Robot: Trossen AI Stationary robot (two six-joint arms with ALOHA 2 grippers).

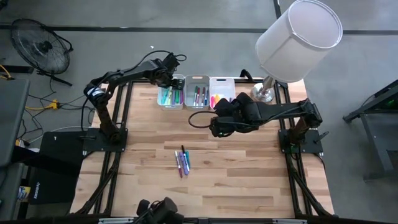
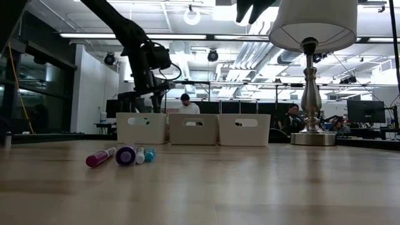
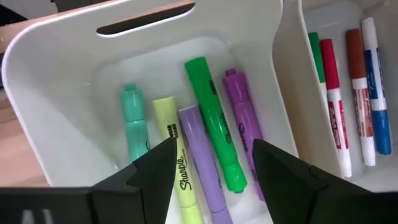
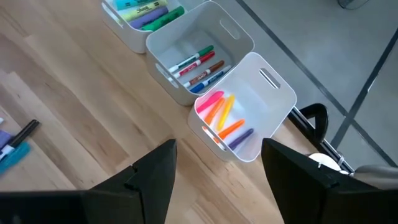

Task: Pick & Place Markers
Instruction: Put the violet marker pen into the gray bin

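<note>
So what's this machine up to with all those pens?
It is sorting markers into three white bins at the table's far edge. The left gripper hangs open over the left bin, which holds green, purple, teal and yellow ones. The right gripper, open and empty, hovers near the right bin. A few markers lie mid-table.

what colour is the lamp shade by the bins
White; the lamp shade shows best in the high view, at the table's far right corner.

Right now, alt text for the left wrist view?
Open left gripper hovers over a white bin holding teal, yellow, lilac, green and purple highlighters. The next bin holds thin green, red, brown and blue markers.
</note>
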